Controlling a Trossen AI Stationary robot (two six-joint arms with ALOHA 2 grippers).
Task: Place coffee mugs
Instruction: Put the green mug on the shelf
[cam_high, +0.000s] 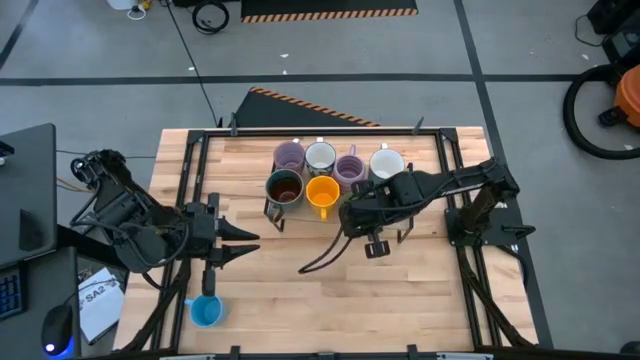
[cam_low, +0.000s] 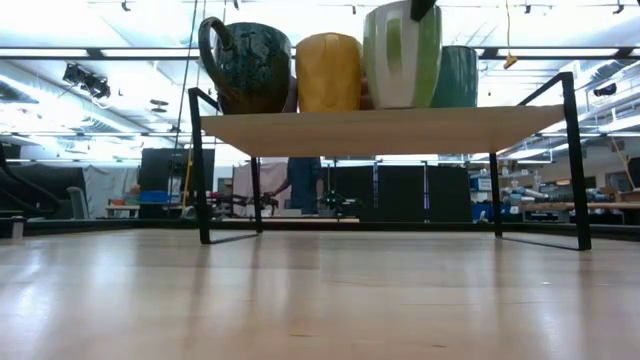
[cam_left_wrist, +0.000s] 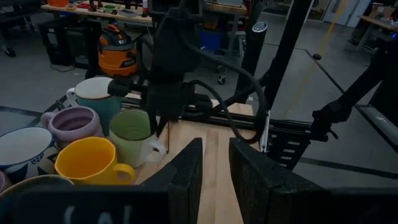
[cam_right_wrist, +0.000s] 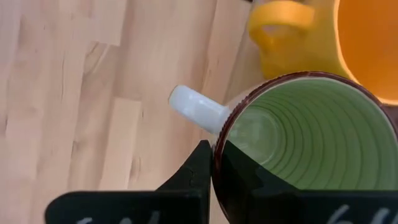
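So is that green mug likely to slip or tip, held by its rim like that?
Possibly. The right gripper pinches only the green mug's thin rim, and the glaze looks glossy, so it could slip. It looks stiff and probably breakable. Gripped off-centre, it may tilt.

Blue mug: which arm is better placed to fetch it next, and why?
Left. The blue mug lies near the open left gripper; the right gripper is across the table, shut on the green mug.

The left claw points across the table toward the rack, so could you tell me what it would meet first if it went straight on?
Probably the green mug, which the right claw grips by its rim beside the orange mug. The left claw is open and aims slightly past the mug's side, so depth leaves this uncertain.
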